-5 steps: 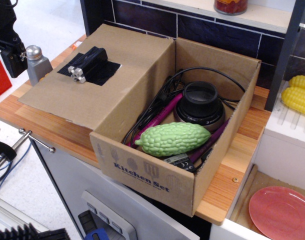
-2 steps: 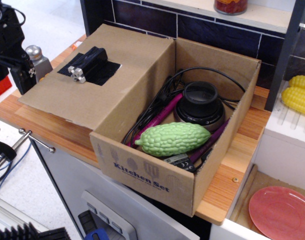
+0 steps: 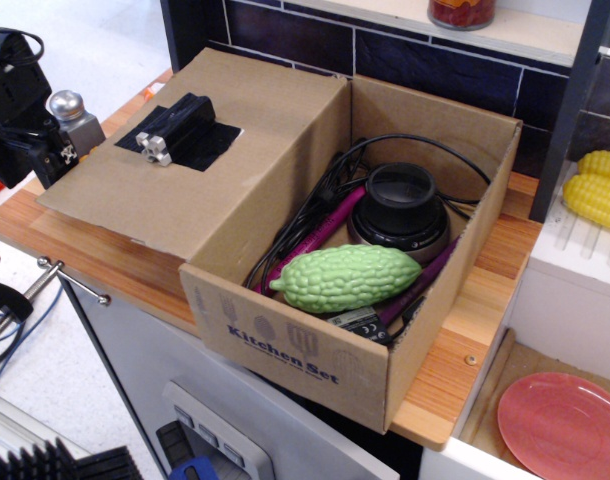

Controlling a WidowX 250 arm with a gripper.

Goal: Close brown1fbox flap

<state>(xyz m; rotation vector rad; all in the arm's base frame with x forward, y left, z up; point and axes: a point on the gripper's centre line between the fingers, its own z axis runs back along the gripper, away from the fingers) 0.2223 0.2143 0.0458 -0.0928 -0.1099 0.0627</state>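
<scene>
The brown1fbox [image 3: 285,345] stands open on the wooden counter [image 3: 105,265], with "Kitchen Set" printed on its front side. Its flap [image 3: 255,150] lies folded out to the left, sloping down. The flap's upper face carries black tape and a small black-silver knob [image 3: 155,148]. Inside the box lie a green bumpy gourd [image 3: 345,278], a round black device [image 3: 400,205], a purple tool and black cables. My black gripper [image 3: 40,160] hangs at the far left, just off the flap's left edge. Its fingers point down, and I cannot make out how the jaws stand.
A grey shaker with a silver cap [image 3: 75,115] stands right behind the gripper. Yellow corn [image 3: 597,190] lies on a white shelf at the right, with a pink plate [image 3: 560,425] below it. A dark tiled wall and a shelf with a red jar [image 3: 463,12] are behind the box.
The gripper has come down and slightly right, from left of the shaker to the flap's left edge. The box, flap and contents have not moved.
</scene>
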